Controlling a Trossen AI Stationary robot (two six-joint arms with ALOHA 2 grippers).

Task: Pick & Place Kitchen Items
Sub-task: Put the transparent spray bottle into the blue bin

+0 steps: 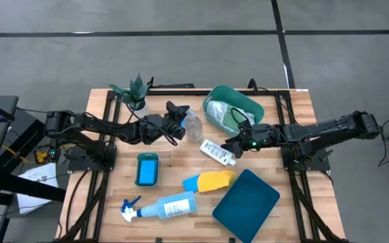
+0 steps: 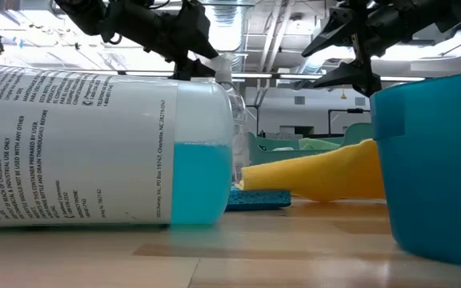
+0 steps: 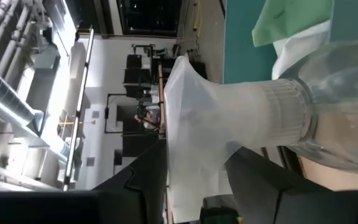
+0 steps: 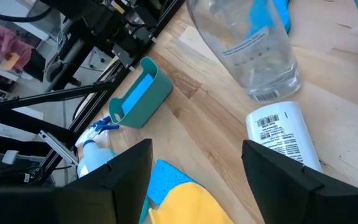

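The left gripper is opening at the clear bottle's cap mid-table; the right gripper hovers wide over the white bottle.

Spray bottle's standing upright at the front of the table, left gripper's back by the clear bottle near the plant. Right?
Not quite. The spray bottle lies on its side at the front of the table, as the high view shows; the low view agrees, with its label running sideways. The rest holds: the left gripper is at the clear bottle near the plant.
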